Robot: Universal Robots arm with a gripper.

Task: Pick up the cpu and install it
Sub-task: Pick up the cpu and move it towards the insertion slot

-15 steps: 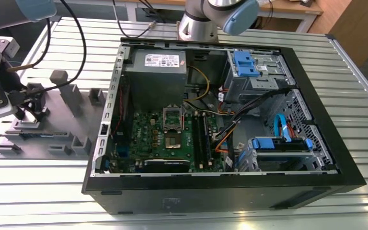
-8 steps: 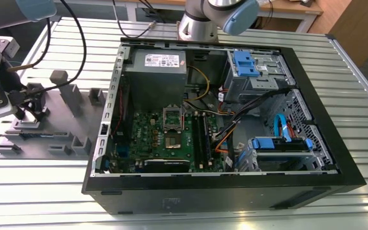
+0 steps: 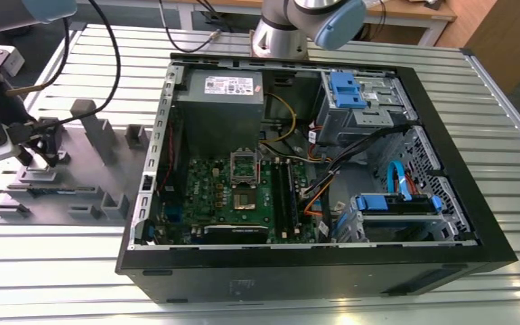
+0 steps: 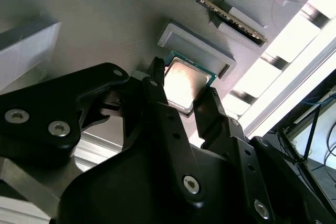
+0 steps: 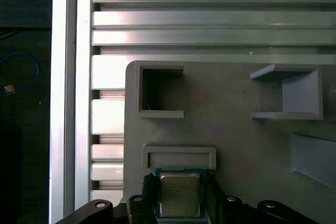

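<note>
The cpu [image 4: 185, 85] [image 5: 180, 195] is a small square chip with a silvery top and a green edge. It sits between my gripper's [image 4: 184, 86] [image 5: 180, 182] two black fingers [image 4: 157, 95], which press on its two opposite sides. It hangs just clear of a shallow rectangular pocket [image 4: 195, 45] [image 5: 178, 157] in the grey fixture plate [image 3: 84, 186]. In the exterior view my gripper [image 3: 41, 161] is at the exterior view's left, over that plate and well away from the motherboard's cpu socket [image 3: 243, 198], whose metal frame [image 3: 244, 162] stands hinged open.
The open computer case [image 3: 314, 271] lies on the slatted aluminium table [image 3: 477, 88], with a grey power supply [image 3: 219, 101], cables and blue drive bays [image 3: 349, 91] inside. Upright grey fixture blocks [image 3: 97, 132] stand beside my gripper. A memory stick [image 4: 210, 3] rests in the fixture.
</note>
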